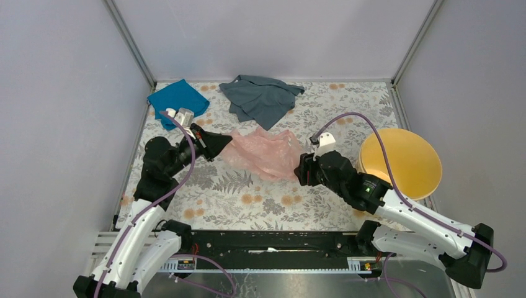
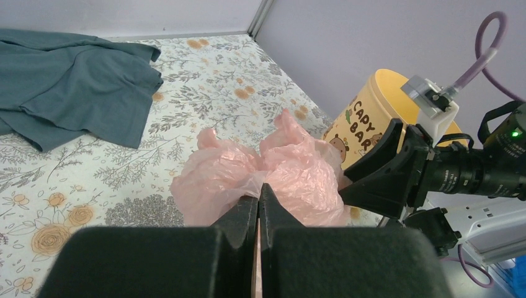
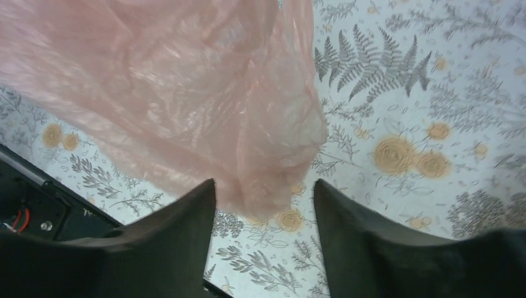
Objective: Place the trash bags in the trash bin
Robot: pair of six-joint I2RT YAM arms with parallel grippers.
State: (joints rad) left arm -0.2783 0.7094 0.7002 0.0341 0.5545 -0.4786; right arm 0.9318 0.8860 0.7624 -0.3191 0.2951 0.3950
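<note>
The left gripper [image 2: 258, 194] pinched the pink bag [image 2: 298, 171] in its tight jaws. The right gripper [image 3: 264, 184] had 2 wide jaws, the bag just in front.

bag [image 1: 263, 154] left of bin [image 1: 400, 162], cloth [image 1: 260, 98] behind

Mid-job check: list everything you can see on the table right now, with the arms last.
trash bag: one, translucent pale pink, crumpled at the table centre between the two grippers
trash bin: one, yellow-orange, upright at the table's right edge
teal cloth: one, teal, far left corner
grey cloth: one, grey, rumpled at the far edge near the middle
table: one, white floral-print surface, under everything
left gripper: one, black, shut on the trash bag's left edge
right gripper: one, black, open at the bag's right edge, film hanging between its fingers, not pinched
</note>
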